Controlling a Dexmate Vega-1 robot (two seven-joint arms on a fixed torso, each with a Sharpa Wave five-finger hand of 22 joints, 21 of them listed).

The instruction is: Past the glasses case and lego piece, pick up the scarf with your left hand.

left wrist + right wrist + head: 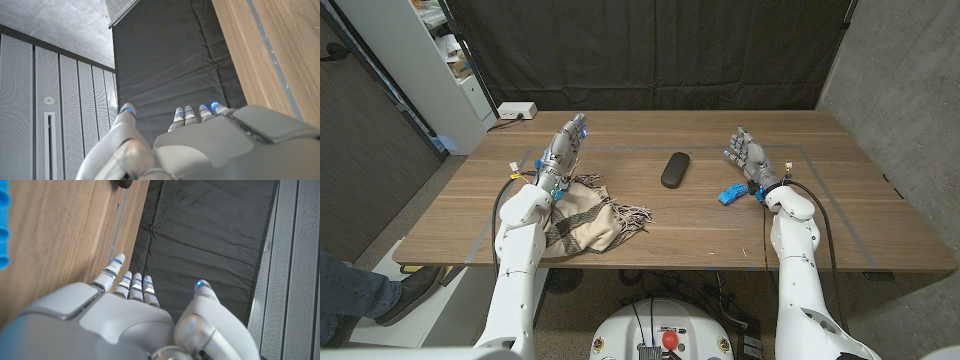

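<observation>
A beige and brown plaid scarf (582, 218) with fringes lies crumpled on the left front part of the table, partly under my left forearm. My left hand (563, 149) is raised above the table just beyond the scarf, fingers straight and apart, holding nothing; its palm (210, 145) faces the wrist camera. A black glasses case (675, 169) lies at the table's middle. A blue lego piece (731, 195) sits right of the case, close to my right wrist. My right hand (747, 153) is lifted with fingers extended and empty, and its palm (125, 315) is seen from the wrist.
The wooden table (850, 215) has tape lines marking a rectangle. A white power strip (516, 111) lies at the far left corner. A white shelf (430, 60) stands at the left, and a black curtain (650, 50) hangs behind. A person's shoe (405, 293) shows at the lower left.
</observation>
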